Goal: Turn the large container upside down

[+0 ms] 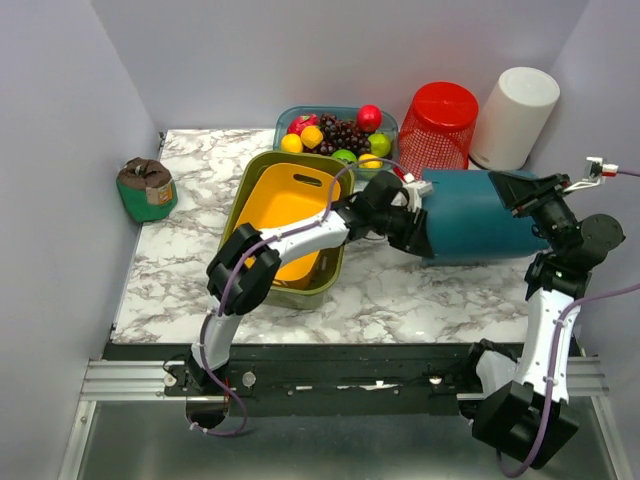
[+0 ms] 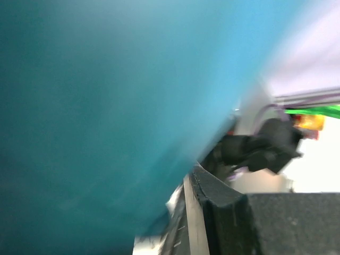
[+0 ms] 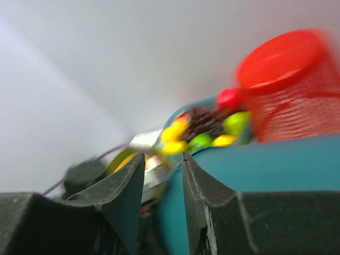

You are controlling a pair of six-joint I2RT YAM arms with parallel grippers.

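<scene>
The large teal plastic container lies on its side on the white marble-patterned tabletop, right of centre, its long axis running left to right. It lies just in front of the upturned red mesh basket and the white cylindrical canister.

The left pincer is at the container's left end, touching or nearly touching it. In the left wrist view the teal wall fills most of the frame, blurred, with only one black finger visible at the lower right. I cannot tell whether this pincer is open or clamped.

The right pincer is at the container's right end. In its wrist view the two black fingers stand a narrow gap apart, with the teal wall running behind the right-hand finger and into the lower part of the gap. Whether they pinch the container's edge I cannot tell.

Just left of the container, an olive-green plastic tub holds a nested yellow tub. Behind them sits a translucent teal tray of toy fruit. A small green pot stands at the far left edge.
</scene>
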